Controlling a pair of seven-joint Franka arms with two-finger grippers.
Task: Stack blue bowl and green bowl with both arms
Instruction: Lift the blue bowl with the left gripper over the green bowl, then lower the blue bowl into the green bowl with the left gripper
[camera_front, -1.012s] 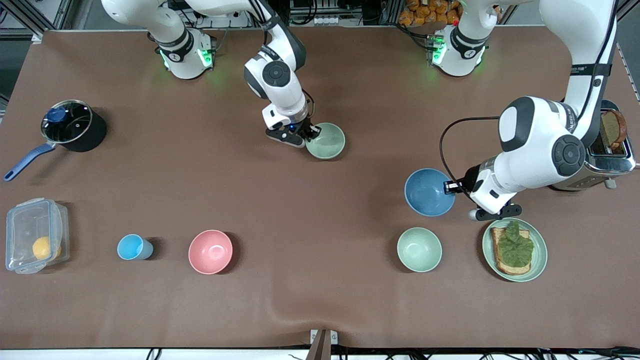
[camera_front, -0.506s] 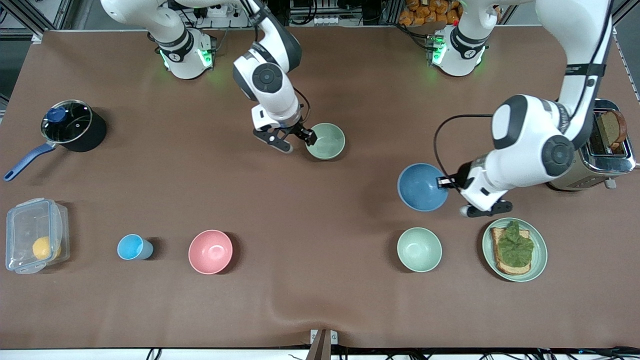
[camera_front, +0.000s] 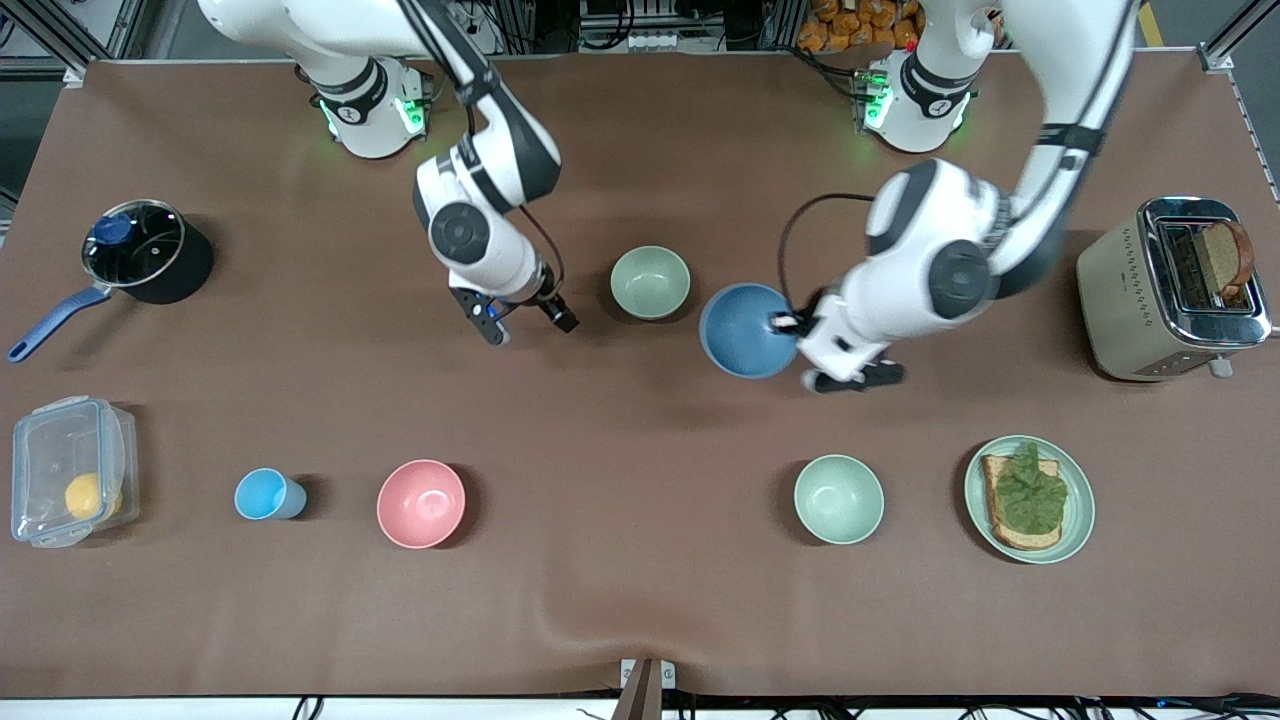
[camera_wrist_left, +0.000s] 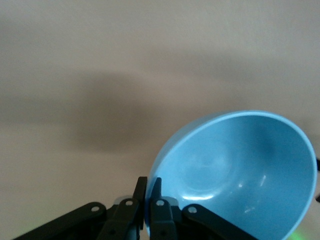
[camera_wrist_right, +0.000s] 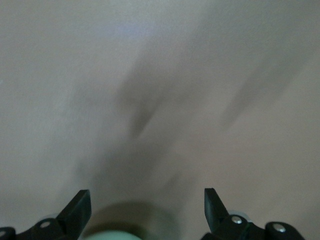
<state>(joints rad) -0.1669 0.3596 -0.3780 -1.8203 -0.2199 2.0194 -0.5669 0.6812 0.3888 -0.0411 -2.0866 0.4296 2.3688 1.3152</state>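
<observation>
Two bowls matter here, and the gap between them is what the coming move turns on: the blue bowl (camera_front: 745, 330) hangs tilted in the air, pinched at its rim by the left gripper (camera_front: 790, 322), while the green bowl (camera_front: 650, 282) sits upright on the brown table (camera_front: 640, 600), just toward the right arm's end from the carried one. In the left wrist view the fingers (camera_wrist_left: 156, 197) are closed narrow on the blue bowl's (camera_wrist_left: 240, 170) rim, one inside and one outside the wall. A bowl is round, so no long axis governs the placing; what counts, I judge, is bringing the blue bowl level and centred over the green one before lowering. The right gripper (camera_front: 520, 318) is over bare cloth beside the green bowl, toward the right arm's end, its fingers (camera_wrist_right: 77, 210) spread wide and holding nothing; a pale green edge shows low in its wrist view. The cloth is flat and matte around the green bowl, with free room on every side; the mint bowl (camera_front: 838, 498), pink bowl (camera_front: 421, 503) and toaster (camera_front: 1165, 290) lie well apart.
</observation>
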